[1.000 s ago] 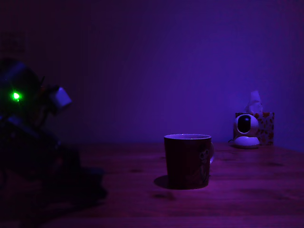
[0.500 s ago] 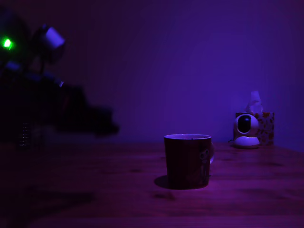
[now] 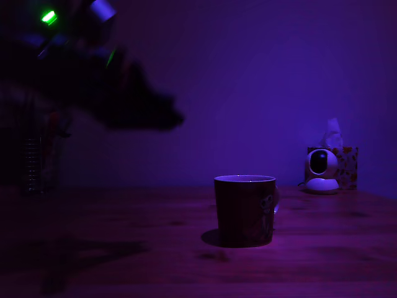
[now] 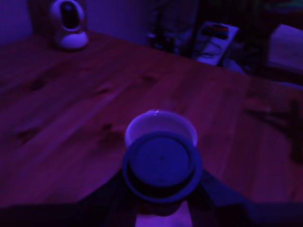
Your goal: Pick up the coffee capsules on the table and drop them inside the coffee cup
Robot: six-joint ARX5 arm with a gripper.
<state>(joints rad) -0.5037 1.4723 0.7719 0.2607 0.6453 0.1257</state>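
End effector: up in the air at the exterior view's upper left (image 3: 158, 118), a dark blurred shape well above the table, clenched around the capsule as the wrist view shows (image 4: 162, 191)
Capsule: gripped between the two fingers (image 4: 215, 189), its round flanged face (image 4: 162, 165) turned to the wrist camera; in the exterior view it cannot be made out in the dark shape of the arm
Cup: dark mug with a pale rim (image 3: 244, 210), standing upright on the table near the middle of the exterior view, a faint cartoon print on the side toward that view's right; in the wrist view its pale round mouth (image 4: 142, 126) shows just behind the capsule, partly covered by it
Capsule against cup: the exterior view puts the end effector to the left of the cup and well above it, so the capsule is held clear of the rim, not touching
Table: wooden top with grain and dark knots (image 3: 322, 254), tinted purple by the light
Arm: a green light (image 3: 48, 17) glows on it at the exterior view's top left, a pale round part beside it
Background: a white round camera gadget (image 3: 321, 170) sits at the far edge toward the exterior view's right, a patterned tissue box (image 3: 348, 164) just behind it; the gadget also shows in the wrist view (image 4: 70, 23)
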